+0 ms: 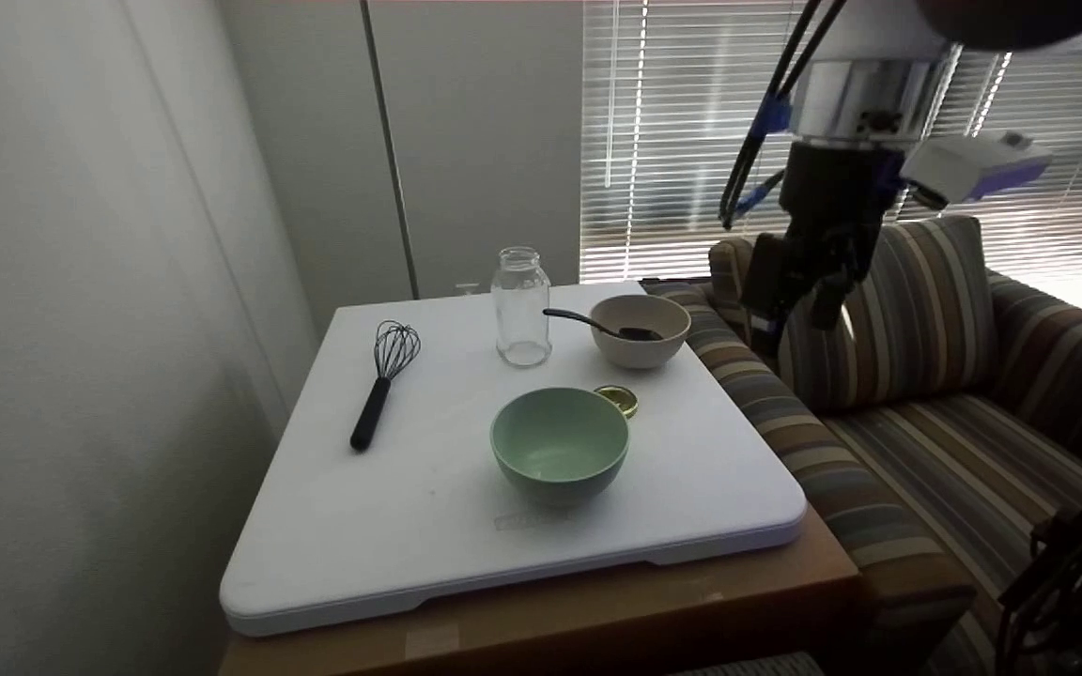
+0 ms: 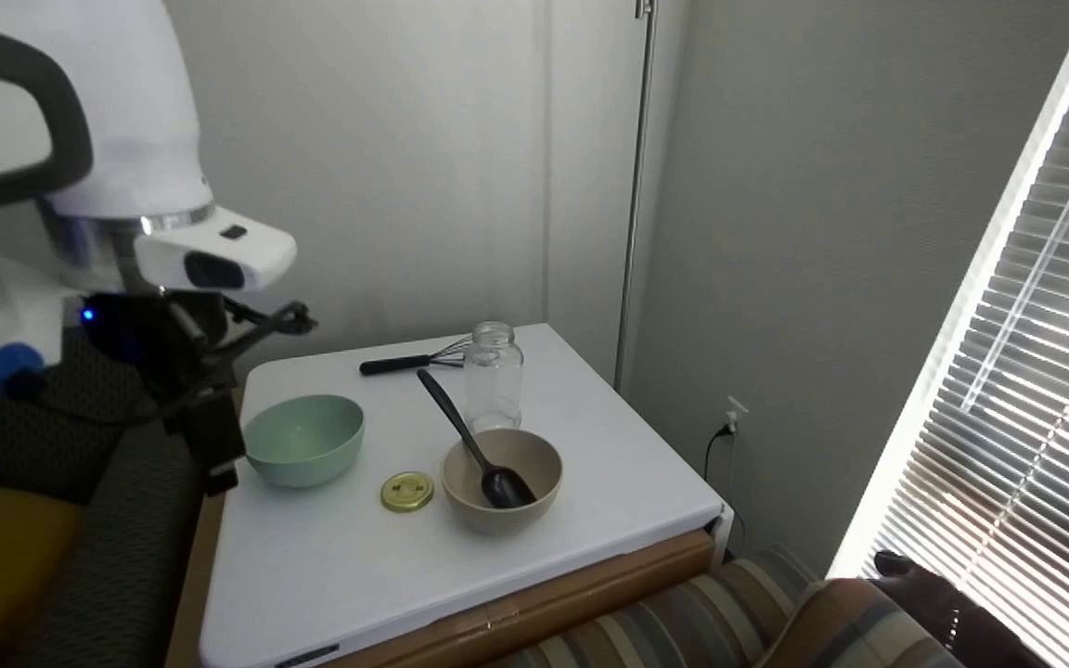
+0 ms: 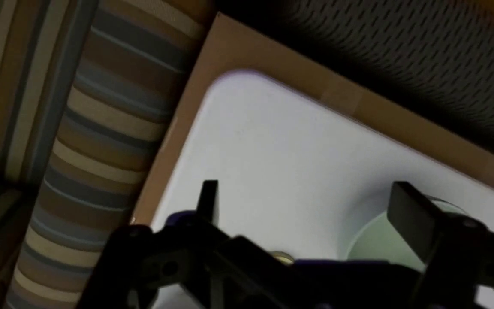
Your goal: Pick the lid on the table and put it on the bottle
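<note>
Hanging high, fingers spread wide with nothing between them, the gripper point(image 3: 307, 204) is set for its pick, and look at the target: the lid point(image 2: 407, 492), lying flat on the white-topped table point(image 1: 409, 526), between the green bowl point(image 2: 307, 436) and the beige bowl point(image 1: 640, 357) with its black spoon point(image 2: 507, 487). Gold and shiny, it looks like thin metal, so I'd call it light and stiff, unlikely to dent under a firm pinch but quick to skid if a fingertip nudges it. Which face is up, I can't make out. The hold to want is across the rim, from opposite edges that face neither bowl, tips right down by the table, because there's precious little height to grip. Careful of both bowls, taller and close by: a finger could clip one. And there stands the bottle point(image 1: 522, 314), upright, mouth uncovered, clear glass by its look, so breakable and probably easy to tip. Keep the lid level, centre it over the mouth and press softly, since both surfaces look slick.
</note>
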Tool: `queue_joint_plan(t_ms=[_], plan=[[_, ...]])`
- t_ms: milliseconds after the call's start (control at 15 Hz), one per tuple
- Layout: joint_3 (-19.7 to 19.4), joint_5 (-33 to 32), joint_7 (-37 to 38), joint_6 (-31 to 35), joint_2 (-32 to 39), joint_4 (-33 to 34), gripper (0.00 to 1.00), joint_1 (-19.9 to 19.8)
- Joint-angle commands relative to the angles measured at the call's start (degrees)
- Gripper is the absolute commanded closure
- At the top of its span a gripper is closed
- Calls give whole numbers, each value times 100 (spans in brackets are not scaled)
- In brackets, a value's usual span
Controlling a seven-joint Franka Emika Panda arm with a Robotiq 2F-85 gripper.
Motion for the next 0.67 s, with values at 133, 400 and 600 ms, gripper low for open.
queue_joint_plan(t_ms=[133, 400, 600], plan=[[149, 852, -372, -10, 672, 344, 0, -284], [35, 561, 102, 557, 1026, 484, 0, -181], [-344, -353, 1413, 2038, 1950, 712, 0, 118]])
